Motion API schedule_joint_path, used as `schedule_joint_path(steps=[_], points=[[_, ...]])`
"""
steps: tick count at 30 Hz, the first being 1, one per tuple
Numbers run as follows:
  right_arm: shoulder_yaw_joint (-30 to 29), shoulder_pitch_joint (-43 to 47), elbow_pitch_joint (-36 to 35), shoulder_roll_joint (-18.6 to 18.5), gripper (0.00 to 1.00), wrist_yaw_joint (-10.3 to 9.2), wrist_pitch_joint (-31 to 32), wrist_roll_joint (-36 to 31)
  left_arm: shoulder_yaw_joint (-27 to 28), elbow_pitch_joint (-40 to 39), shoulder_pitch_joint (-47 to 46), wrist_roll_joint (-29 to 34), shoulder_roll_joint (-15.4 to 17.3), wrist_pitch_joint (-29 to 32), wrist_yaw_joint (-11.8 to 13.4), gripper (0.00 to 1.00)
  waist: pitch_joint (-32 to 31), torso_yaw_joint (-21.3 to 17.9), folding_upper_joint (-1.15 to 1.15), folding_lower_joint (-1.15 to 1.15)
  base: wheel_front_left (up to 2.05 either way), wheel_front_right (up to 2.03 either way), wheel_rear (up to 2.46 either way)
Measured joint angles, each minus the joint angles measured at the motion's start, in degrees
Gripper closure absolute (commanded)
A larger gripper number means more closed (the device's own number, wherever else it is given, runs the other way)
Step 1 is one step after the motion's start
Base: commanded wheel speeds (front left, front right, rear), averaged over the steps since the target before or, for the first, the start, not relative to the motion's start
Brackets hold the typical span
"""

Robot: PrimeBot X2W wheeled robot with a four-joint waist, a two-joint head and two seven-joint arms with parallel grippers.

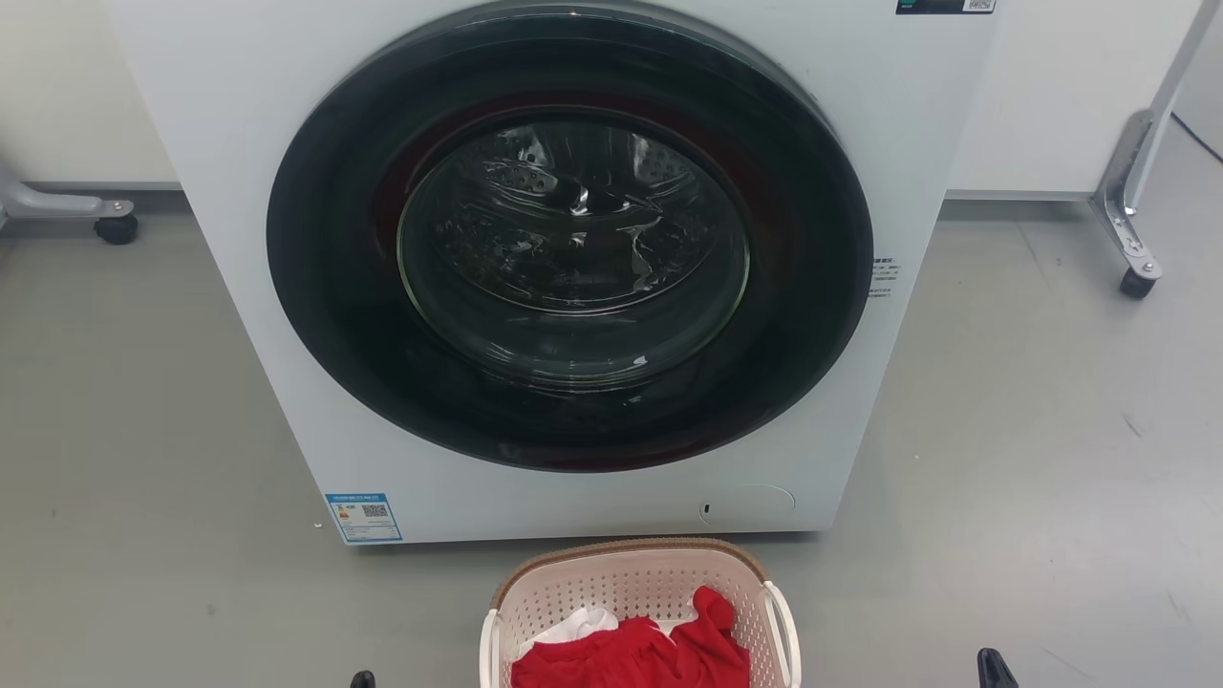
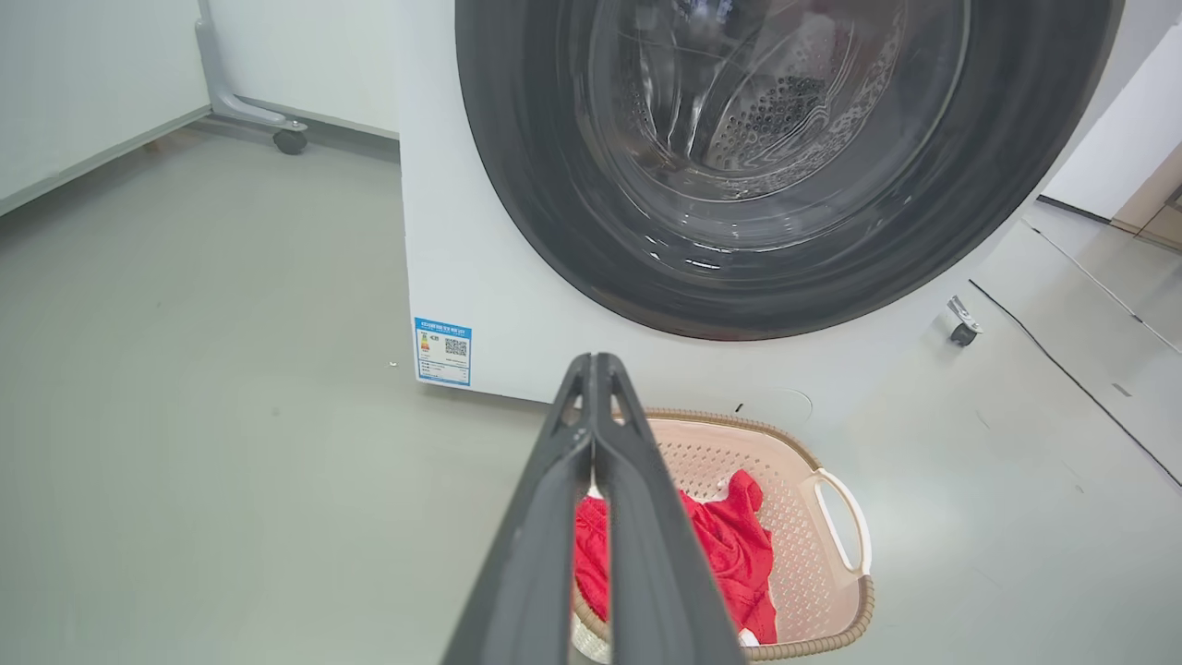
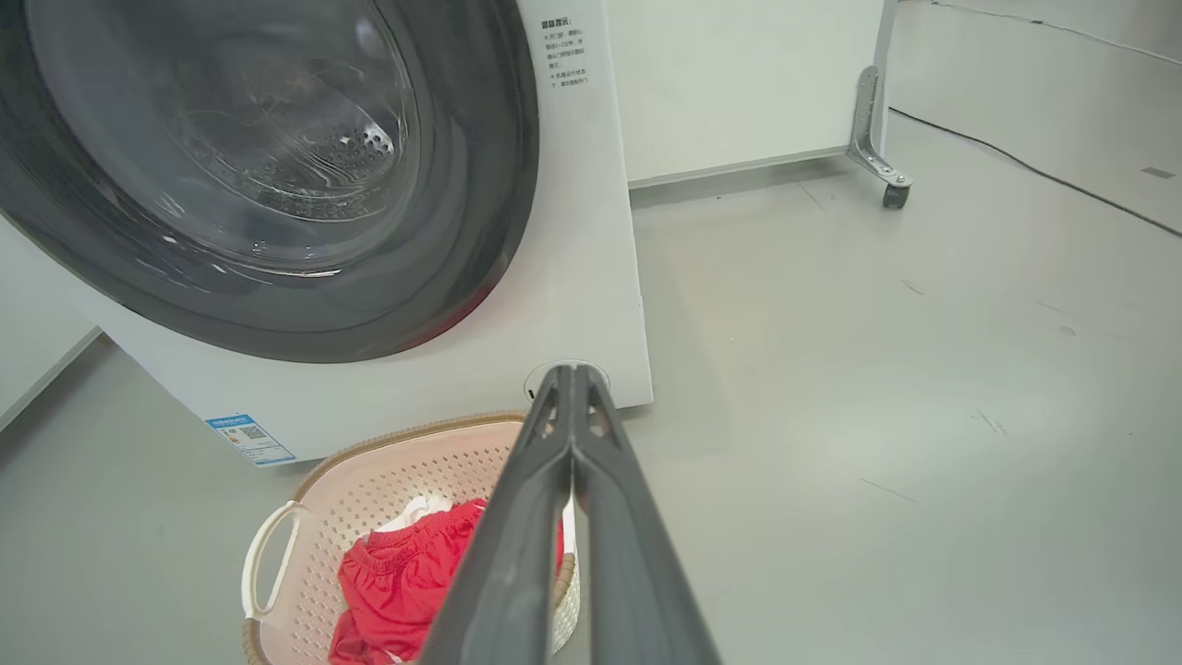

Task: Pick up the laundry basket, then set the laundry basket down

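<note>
The laundry basket (image 1: 621, 581), pale pink with perforated walls, a brown woven rim and white side handles, stands on the grey floor just in front of the washing machine. Red cloth (image 1: 635, 659) and a bit of white cloth lie in it. My left gripper (image 2: 596, 369) is shut and empty, held out to the left of the basket. My right gripper (image 3: 571, 379) is also shut and empty, out to the right of the basket (image 3: 388, 480). In the head view the left gripper's tip (image 1: 361, 679) and the right gripper's tip (image 1: 994, 666) peek in at either side of the basket, apart from it.
A white washing machine (image 1: 239, 239) with a shut dark round door (image 1: 812, 287) rises right behind the basket. Metal legs on casters stand at the far left (image 1: 105, 215) and far right (image 1: 1132, 239). A black cable (image 3: 1016, 162) runs over the floor on the right. Open grey floor lies on both sides.
</note>
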Motion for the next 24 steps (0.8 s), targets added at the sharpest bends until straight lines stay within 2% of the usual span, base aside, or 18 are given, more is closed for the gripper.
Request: schedule_joint_path(steps=[24], points=[[-5.64, -2.44, 0.65, 1.74, 1.00, 3.35, 5.38, 19.58, 4.72, 0.90, -2.86, -18.44, -0.76, 5.43, -3.07, 1.00, 0.20, 0.23, 0.00, 0.00, 0.00, 0.00, 0.00]])
